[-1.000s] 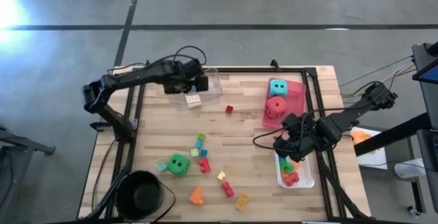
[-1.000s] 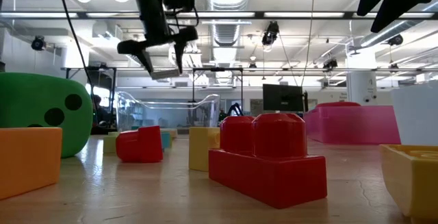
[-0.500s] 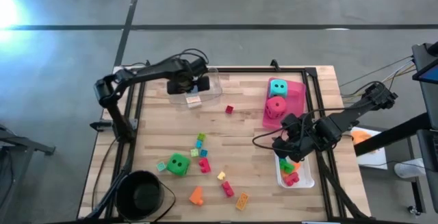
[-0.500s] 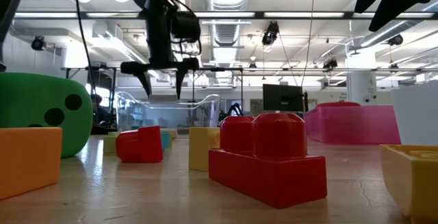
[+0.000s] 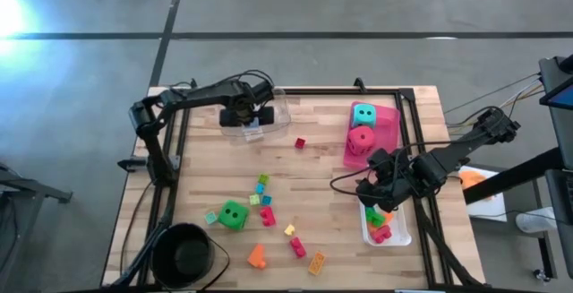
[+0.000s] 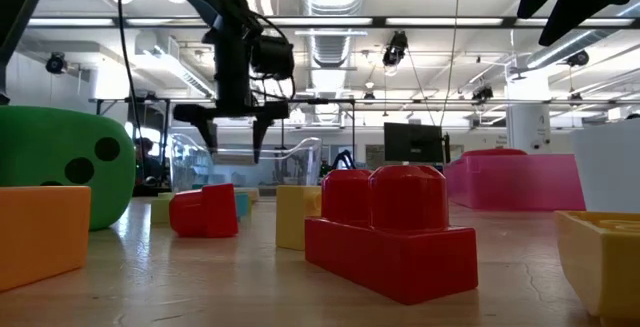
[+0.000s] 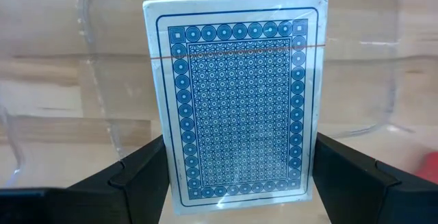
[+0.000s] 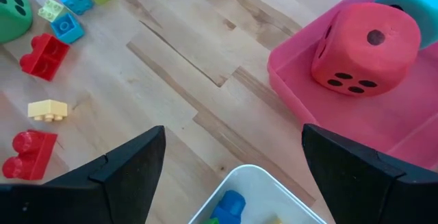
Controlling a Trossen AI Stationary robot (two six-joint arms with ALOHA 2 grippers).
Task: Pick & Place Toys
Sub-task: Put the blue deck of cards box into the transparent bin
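Two arms share our table (image 5: pixel 331 163). Sorting seems well along: the pink tray (image 5: pixel 389 124) holds the red die (image 5: pixel 361 140) and teal die (image 5: pixel 363 114), the white tray (image 5: pixel 400 236) some bricks. Our left gripper (image 5: pixel 247 116) hangs over the clear tray (image 5: pixel 279 114), jaws gripping the blue card box (image 7: pixel 238 104); the tray walls crowd that reach. Our right gripper (image 5: pixel 374 188) waits spread between the pink and white trays. Wide bare wood surrounds the green die (image 5: pixel 234 214) and scattered small bricks (image 5: pixel 266 217).
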